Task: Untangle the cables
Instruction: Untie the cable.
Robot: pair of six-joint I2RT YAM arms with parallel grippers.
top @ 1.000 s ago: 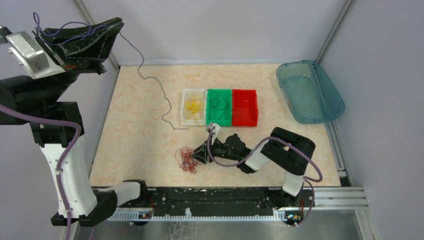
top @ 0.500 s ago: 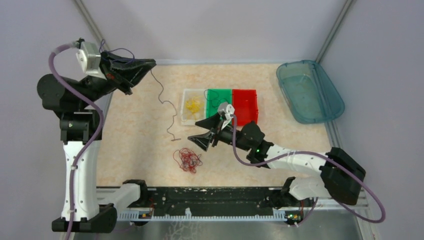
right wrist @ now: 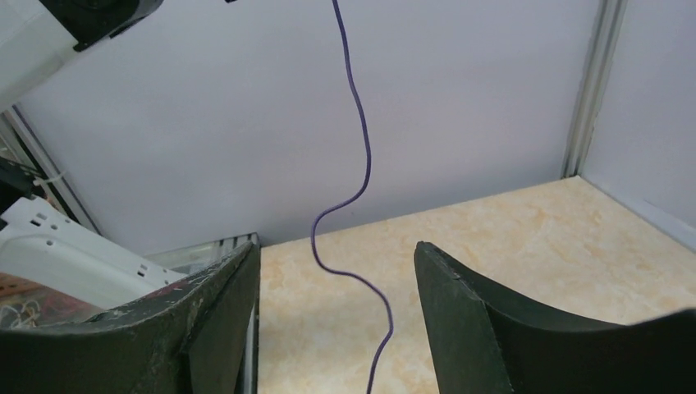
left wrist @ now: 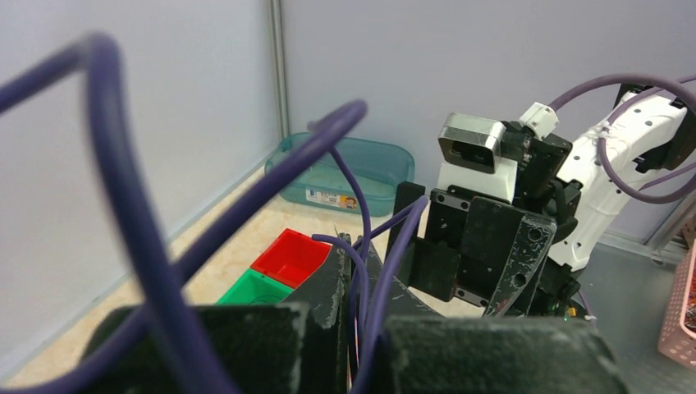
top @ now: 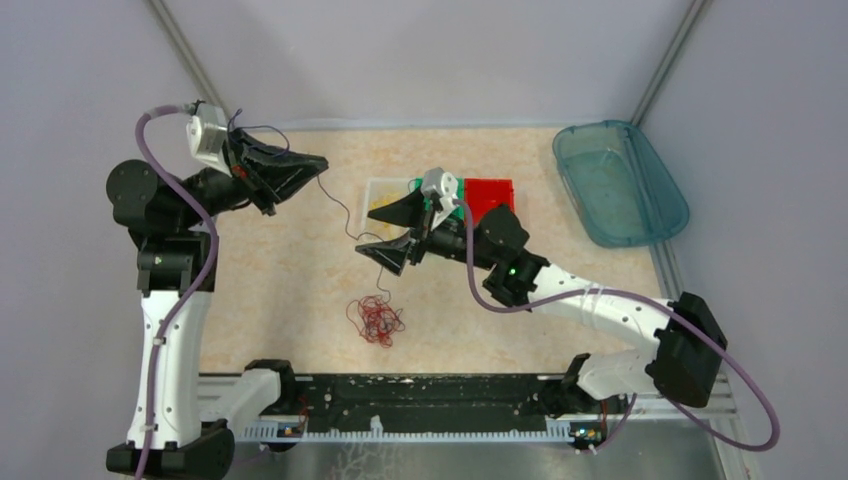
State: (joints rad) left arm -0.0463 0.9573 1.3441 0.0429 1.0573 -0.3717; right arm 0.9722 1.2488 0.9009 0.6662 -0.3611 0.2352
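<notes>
Left tool [top: 318, 166] clenched on purple wire [right wrist: 365, 164]; right tool [top: 372, 232] released, wire hanging before it; red tangle [top: 375, 320] nearby; red bin [top: 490, 195] behind.

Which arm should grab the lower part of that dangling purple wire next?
Right. The right hand is open, with the purple wire hanging between its fingers. The left hand is shut on that wire higher up, holding it aloft.

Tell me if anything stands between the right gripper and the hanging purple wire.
Nothing visible does. The purple wire hangs freely between the open jaws of the right gripper, its upper end pinched in the left gripper.
</notes>
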